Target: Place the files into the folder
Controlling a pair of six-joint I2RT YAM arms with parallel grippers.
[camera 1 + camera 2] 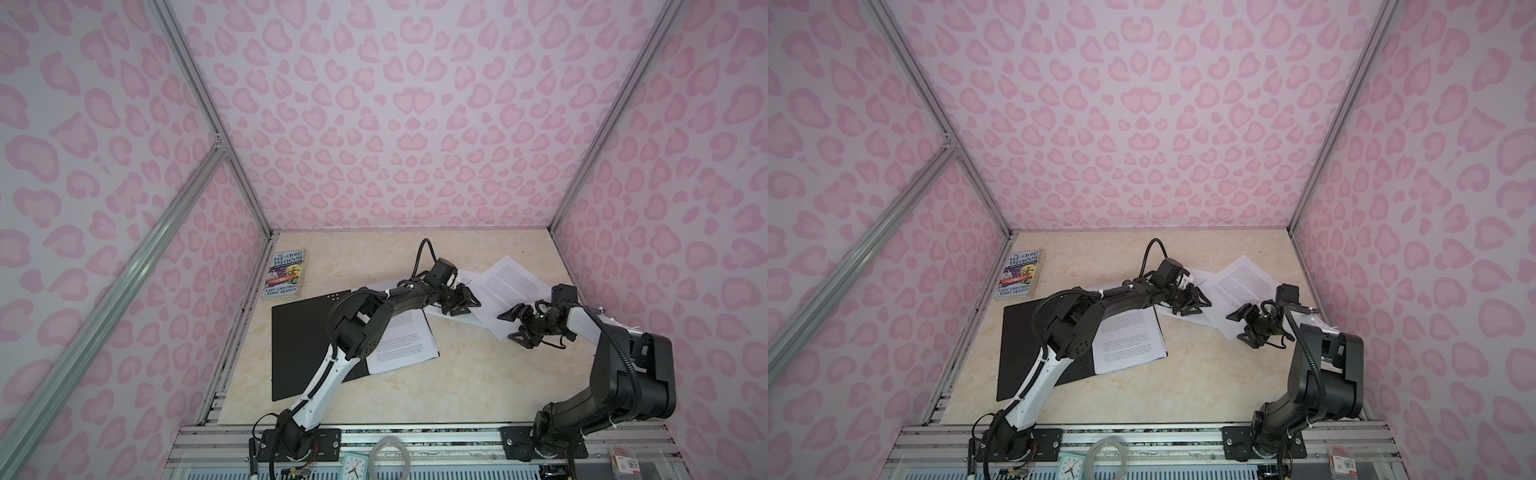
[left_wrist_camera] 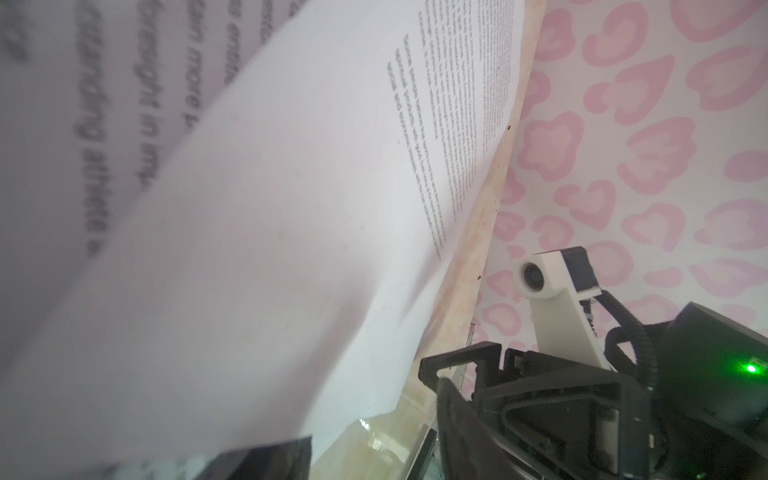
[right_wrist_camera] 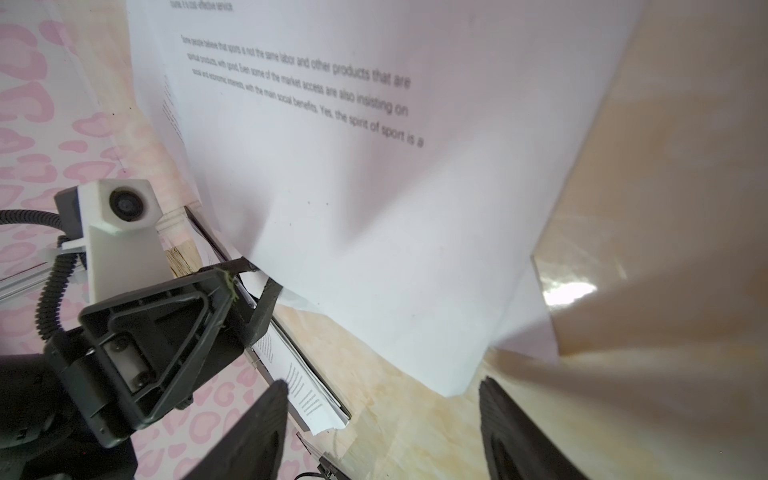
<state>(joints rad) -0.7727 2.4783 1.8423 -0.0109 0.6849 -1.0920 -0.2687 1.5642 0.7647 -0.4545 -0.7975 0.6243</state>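
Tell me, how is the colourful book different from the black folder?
The book is colourful; the folder shows plain black. The book is shut, while the folder lies open with printed sheets on it. The book is smaller than the folder. Both lie flat on the table.

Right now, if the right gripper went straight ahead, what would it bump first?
Probably the loose printed sheet; its near corner lies just ahead of the open jaws of the right gripper. Depth is unclear, so it might skim over.
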